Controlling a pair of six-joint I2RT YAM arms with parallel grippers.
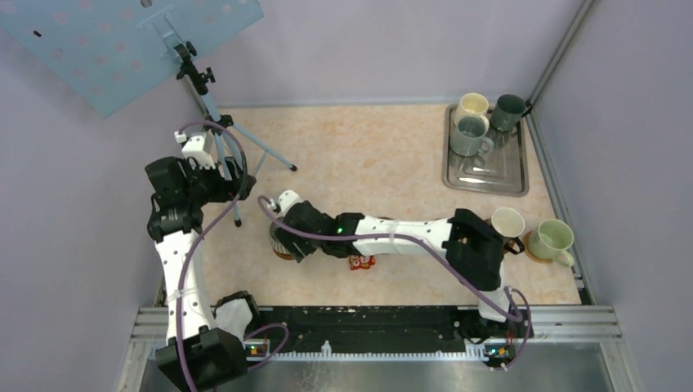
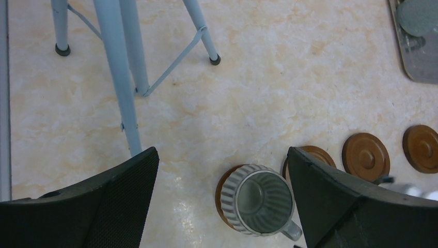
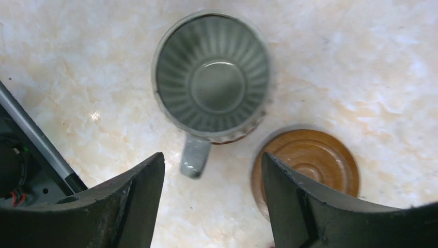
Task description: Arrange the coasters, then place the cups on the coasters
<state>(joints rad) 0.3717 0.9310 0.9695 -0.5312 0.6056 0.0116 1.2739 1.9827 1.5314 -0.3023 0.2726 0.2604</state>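
Just under the spread right gripper, ribbed grey mug upright on brown coaster.

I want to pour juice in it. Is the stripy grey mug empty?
Empty. The right wrist view looks straight down into the ribbed grey mug and shows its bare glazed bottom, with nothing inside.

No text, label, brand or number readable in any view. Red-and-white packet on table: colour patches only, too small and blurred to read.
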